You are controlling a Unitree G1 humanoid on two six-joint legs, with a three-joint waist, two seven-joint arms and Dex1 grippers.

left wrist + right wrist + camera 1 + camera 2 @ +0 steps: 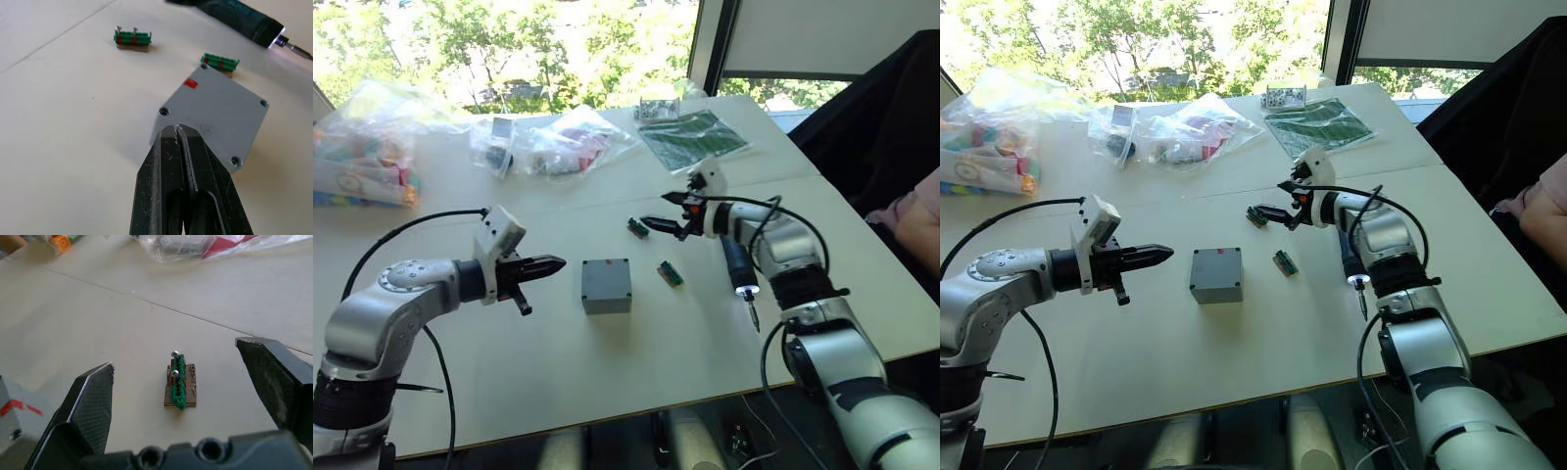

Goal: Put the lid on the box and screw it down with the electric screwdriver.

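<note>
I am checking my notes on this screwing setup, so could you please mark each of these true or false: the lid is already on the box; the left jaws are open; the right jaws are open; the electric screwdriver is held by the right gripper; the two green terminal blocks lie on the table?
1. The lid is already on the box: true.
2. The left gripper has open jaws: false, they are shut and hold nothing.
3. The right gripper has open jaws: true.
4. The electric screwdriver is held by the right gripper: false, it lies on the table.
5. Both green terminal blocks lie on the table: true.
</note>
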